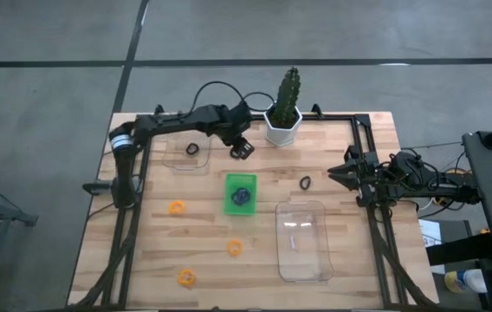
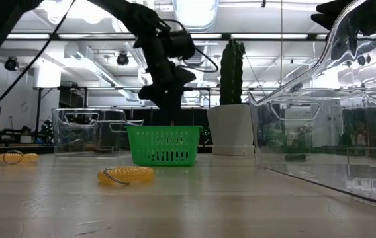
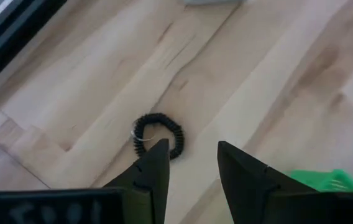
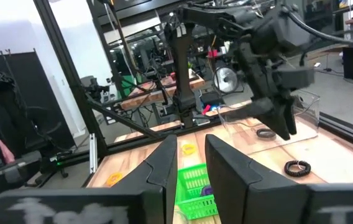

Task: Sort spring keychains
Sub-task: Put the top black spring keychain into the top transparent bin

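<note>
- A black spring keychain [image 3: 158, 135] lies flat on the desk [image 1: 350, 260] just below the left claw [image 1: 242, 149], near the potted cactus [image 1: 284, 108].
- Another black one [image 1: 305, 183] lies on bare wood ahead of the right claw [image 1: 339, 172]; a third [image 1: 192, 149] sits in the far clear bin [image 1: 185, 154].
- A purple keychain [image 1: 241, 196] rests inside the green tray [image 1: 240, 205].
- Three orange keychains [image 1: 176, 207] [image 1: 235, 248] [image 1: 186, 277] lie scattered on the near left of the desk.
- The left claw's fingers [image 3: 153, 176] stand apart, empty, above the desk.
- The right claw hangs at the right edge, fingers [image 4: 164, 163] slightly apart, holding nothing.
- A larger clear bin [image 1: 305, 240] stands near right.
</note>
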`<move>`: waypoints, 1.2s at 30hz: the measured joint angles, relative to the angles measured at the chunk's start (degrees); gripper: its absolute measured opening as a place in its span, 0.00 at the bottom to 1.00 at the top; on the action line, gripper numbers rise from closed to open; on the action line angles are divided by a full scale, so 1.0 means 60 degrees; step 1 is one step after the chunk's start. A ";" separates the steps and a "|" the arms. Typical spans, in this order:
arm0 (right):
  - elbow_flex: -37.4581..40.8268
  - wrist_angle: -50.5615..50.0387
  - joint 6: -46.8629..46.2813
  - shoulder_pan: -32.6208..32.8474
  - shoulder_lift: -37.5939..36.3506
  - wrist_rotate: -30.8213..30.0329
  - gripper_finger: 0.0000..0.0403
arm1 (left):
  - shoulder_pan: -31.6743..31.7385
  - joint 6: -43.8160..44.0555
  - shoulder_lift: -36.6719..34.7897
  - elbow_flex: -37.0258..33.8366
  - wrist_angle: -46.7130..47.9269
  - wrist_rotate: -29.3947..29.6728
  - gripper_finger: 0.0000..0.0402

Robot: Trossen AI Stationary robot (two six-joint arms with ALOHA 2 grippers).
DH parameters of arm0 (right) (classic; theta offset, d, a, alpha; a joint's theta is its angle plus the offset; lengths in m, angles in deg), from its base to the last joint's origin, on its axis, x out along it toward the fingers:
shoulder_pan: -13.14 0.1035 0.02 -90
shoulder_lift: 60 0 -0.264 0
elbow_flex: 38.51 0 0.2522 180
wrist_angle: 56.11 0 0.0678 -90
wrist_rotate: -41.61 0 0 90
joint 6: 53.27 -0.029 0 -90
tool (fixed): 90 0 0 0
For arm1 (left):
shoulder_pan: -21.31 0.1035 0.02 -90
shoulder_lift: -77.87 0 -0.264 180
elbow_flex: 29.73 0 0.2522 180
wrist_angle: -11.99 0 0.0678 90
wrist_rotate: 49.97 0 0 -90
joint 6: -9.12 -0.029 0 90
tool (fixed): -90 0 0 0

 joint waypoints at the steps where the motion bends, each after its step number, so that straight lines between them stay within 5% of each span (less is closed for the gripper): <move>1: 0.0000 -0.0003 0.0000 0.0000 0.0001 0.0000 0.20 | 0.0023 -0.0144 0.0109 0.0031 0.0031 0.0001 0.32; 36: 0.0000 -0.0035 -0.0222 0.0000 -0.0003 0.0007 0.17 | 0.0707 -0.1907 0.1248 -0.0521 0.0134 0.0401 0.32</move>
